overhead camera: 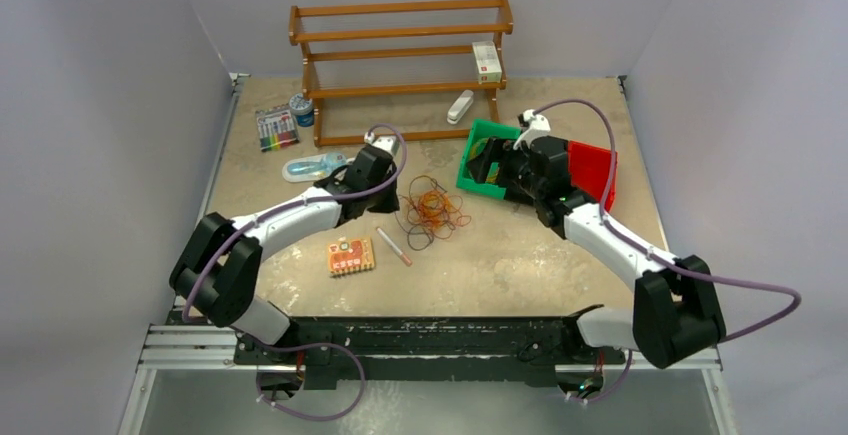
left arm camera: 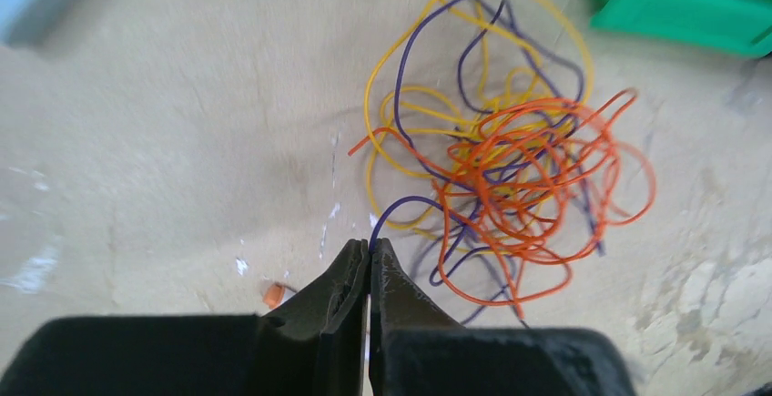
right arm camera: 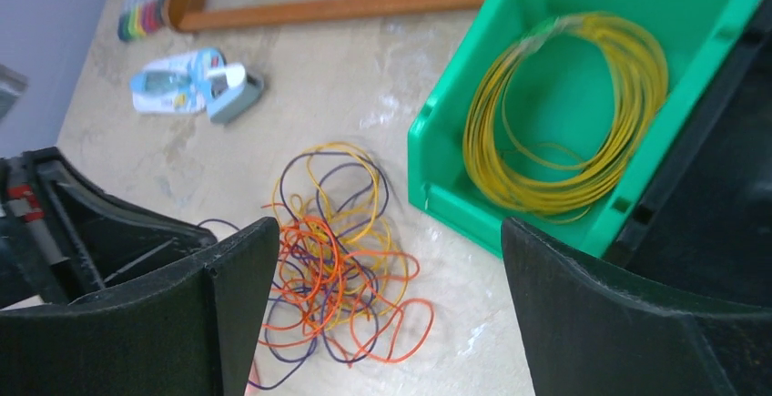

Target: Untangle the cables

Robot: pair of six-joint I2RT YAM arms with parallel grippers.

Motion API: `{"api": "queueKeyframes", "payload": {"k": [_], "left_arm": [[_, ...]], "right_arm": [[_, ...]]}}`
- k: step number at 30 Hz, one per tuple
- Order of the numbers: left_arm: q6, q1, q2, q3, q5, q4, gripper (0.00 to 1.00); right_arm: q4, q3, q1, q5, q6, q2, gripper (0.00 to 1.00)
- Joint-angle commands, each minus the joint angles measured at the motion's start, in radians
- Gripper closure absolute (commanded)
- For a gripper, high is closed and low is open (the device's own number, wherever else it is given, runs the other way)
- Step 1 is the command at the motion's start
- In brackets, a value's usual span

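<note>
Left gripper clenched, fingertips pinched on the end of a dark blue strand at the near-left edge of the cables; the strand arcs up out of the tips and into the knot. The cables lie as one loose heap of yellow, orange-red and dark blue loops on the table, mid-field, between the two grippers and just beside the green bin. A neat yellow coil sits inside that bin, apart from the heap. Step in hand, as judged: draw the blue strand free. Best done slow and low, pulling away from the heap toward bare table on the left and watching whether the orange loops drag along; if the whole heap slides, the other gripper should pin it before more pull. Grip sits at the very tips, so a jerk could slip the wire out. Left arm reaches forward from its base, elbow bent, wrist angled down at the heap's left side. Right gripper released, jaws wide with nothing between them, poised over the near edge of the green bin, that arm stretched forward and inward
</note>
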Motion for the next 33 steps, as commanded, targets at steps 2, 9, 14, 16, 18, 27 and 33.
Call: {"api": "queueKeyframes", "payload": {"k": [2, 9, 14, 16, 18, 27, 33], "left_arm": [[0.072, 0.006, -0.083, 0.118, -0.094, -0.06, 1.0], [0.132, 0.014, -0.122, 0.188, -0.071, -0.074, 1.0], [0.134, 0.014, -0.168, 0.192, -0.021, -0.028, 1.0], [0.124, 0.014, -0.182, 0.194, -0.018, -0.018, 1.0], [0.122, 0.015, -0.187, 0.208, -0.017, -0.024, 1.0], [0.147, 0.021, -0.198, 0.306, 0.007, -0.095, 1.0], [0.172, 0.035, -0.211, 0.328, 0.051, -0.104, 1.0]], "right_arm": [[0.155, -0.008, 0.003, 0.157, -0.06, -0.073, 0.07], [0.247, -0.009, 0.004, -0.018, -0.225, -0.097, 0.07], [0.399, -0.051, 0.004, -0.182, -0.265, -0.085, 0.07], [0.48, -0.076, 0.006, -0.246, -0.232, -0.055, 0.08], [0.541, -0.084, 0.022, -0.287, -0.211, -0.024, 0.1], [0.717, -0.058, 0.148, -0.295, -0.209, 0.117, 0.11], [0.769, -0.005, 0.207, -0.287, -0.206, 0.211, 0.11]]}}
